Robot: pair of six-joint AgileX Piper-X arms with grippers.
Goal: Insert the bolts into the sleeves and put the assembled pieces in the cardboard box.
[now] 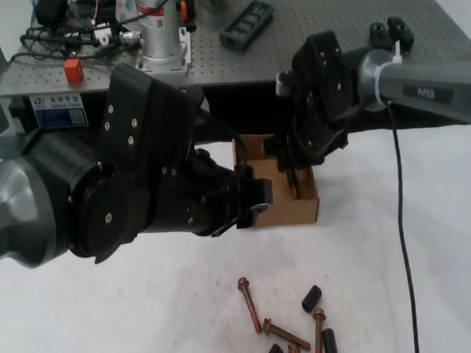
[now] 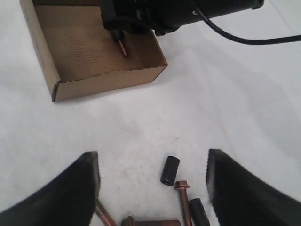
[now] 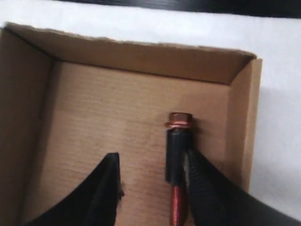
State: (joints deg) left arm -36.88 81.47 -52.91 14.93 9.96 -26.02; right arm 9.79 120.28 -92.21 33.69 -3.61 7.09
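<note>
Right gripper (image 3: 153, 160) spread open over the cardboard box (image 3: 141, 56) — sleeved bolt (image 3: 178, 141) touching it; left gripper (image 2: 151, 157) spread above loose bolts (image 2: 182, 200) and sleeves (image 2: 170, 170)

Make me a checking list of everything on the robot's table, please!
Surface: white cloth covers the near part.
Job's things: cardboard box open; assembled piece inside it, beside one finger; loose bolts and loose sleeves lie on the cloth.
Clutter: orange block and black tray behind.
Hands: left hand open above the loose parts; right hand open over the box.
Cables: black cable hangs from the right arm; tangled cables at the back.
Surroundings: perforated bench with a metal post.
</note>
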